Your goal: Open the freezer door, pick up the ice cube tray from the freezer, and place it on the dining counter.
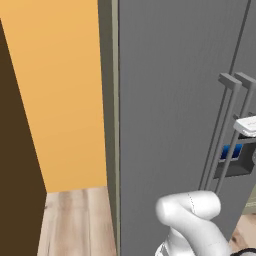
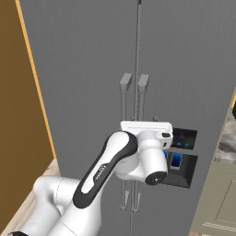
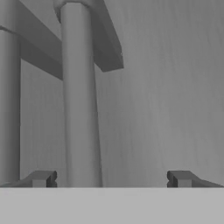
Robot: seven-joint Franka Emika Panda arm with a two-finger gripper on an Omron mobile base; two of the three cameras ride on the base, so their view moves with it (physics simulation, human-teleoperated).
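Looking from the left base view first, we see the freezer door (image 1: 170,115) shut flat, so the first step is not done yet. It is a tall grey door with a black panel set into it. Its long grey bar handle (image 1: 218,135) sits at about 3 o'clock in the picture, just beside a second bar that belongs to the neighbouring door (image 1: 252,60). We think the tray is shut away inside, and the pick-up and the carry to the counter are all left to do.

In the right base view, the two handles stand side by side near 12 o'clock of the arm's elbow, with the door seam between them. The freezer door's handle is the right one. The freezer door has a black panel (image 2: 183,156) at about 3 o'clock. Our arm reaches up to the handles, and its hand hides their middle part.

In the hand view, our gripper (image 3: 111,178) is wide open and holds nothing. One grey bar rises between the two finger tips, closer to the left one at 7 o'clock. We cannot tell which door's bar it is. We judge the next move is to close on the bar and pull.
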